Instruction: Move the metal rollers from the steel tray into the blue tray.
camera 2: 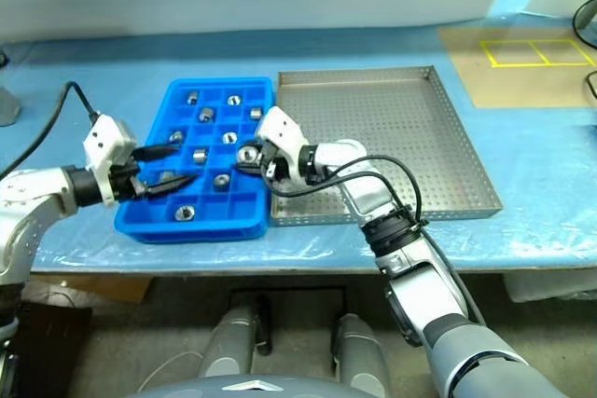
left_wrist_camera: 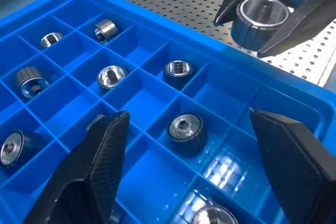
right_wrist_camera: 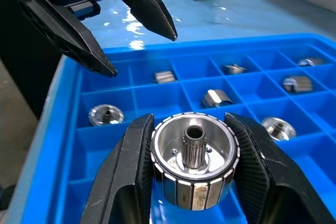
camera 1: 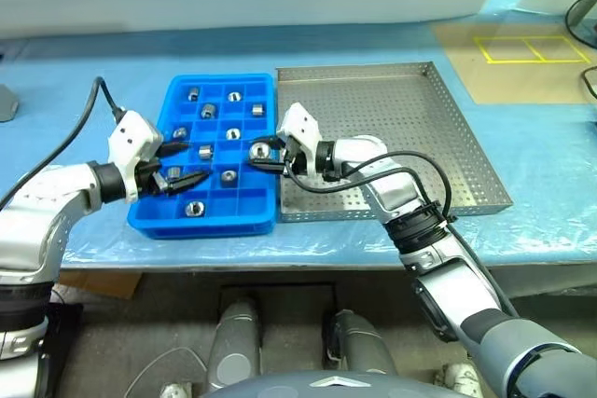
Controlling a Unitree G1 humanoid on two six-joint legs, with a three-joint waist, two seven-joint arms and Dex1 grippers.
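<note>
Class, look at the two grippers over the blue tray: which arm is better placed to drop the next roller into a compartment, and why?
The right. The right gripper already clamps a metal roller at the blue tray's edge, while the left gripper hangs open and empty above it.

eleven metal rollers (camera 1: 207, 111), one blue tray (camera 1: 149, 219), one steel tray (camera 1: 466, 146).

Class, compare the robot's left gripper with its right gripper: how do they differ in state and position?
The right gripper is shut on a metal roller; the left gripper stands open and holds nothing. The right gripper is at the blue tray's edge nearest the steel tray; the left gripper hovers over the opposite side's compartments. Both have two black fingers and point toward each other across the blue tray.
</note>
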